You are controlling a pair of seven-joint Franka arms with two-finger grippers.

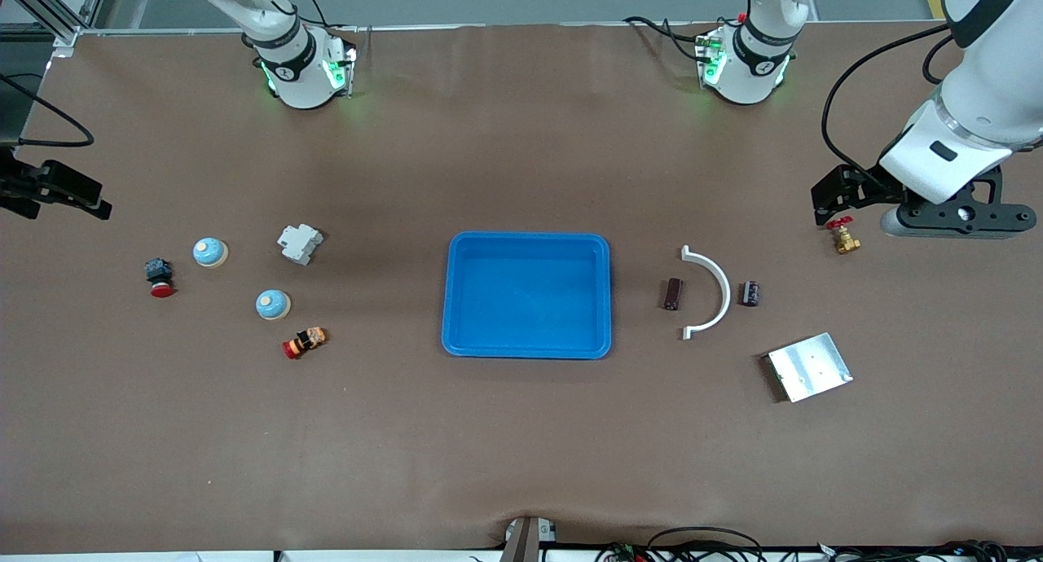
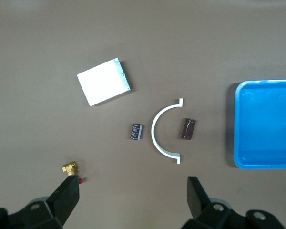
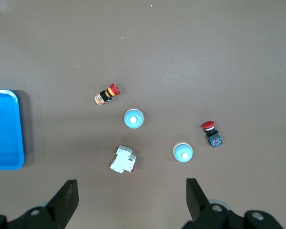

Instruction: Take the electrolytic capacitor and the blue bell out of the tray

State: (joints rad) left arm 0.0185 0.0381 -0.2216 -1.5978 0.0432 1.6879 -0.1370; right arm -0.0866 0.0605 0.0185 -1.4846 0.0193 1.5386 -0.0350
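Two light-blue bells stand toward the right arm's end of the table. A brown capacitor lies inside a white arc, and a black capacitor lies just outside it, toward the left arm's end. My left gripper hangs open and empty, high over bare table beside the brass valve; it also shows from the front. My right gripper hangs open and empty, high over bare table beside the white breaker. Both bells show below it.
A blue tray sits empty mid-table. Near the bells lie a white breaker, an orange-banded red button and a dark red-capped button. A metal plate lies nearer the front camera than the capacitors.
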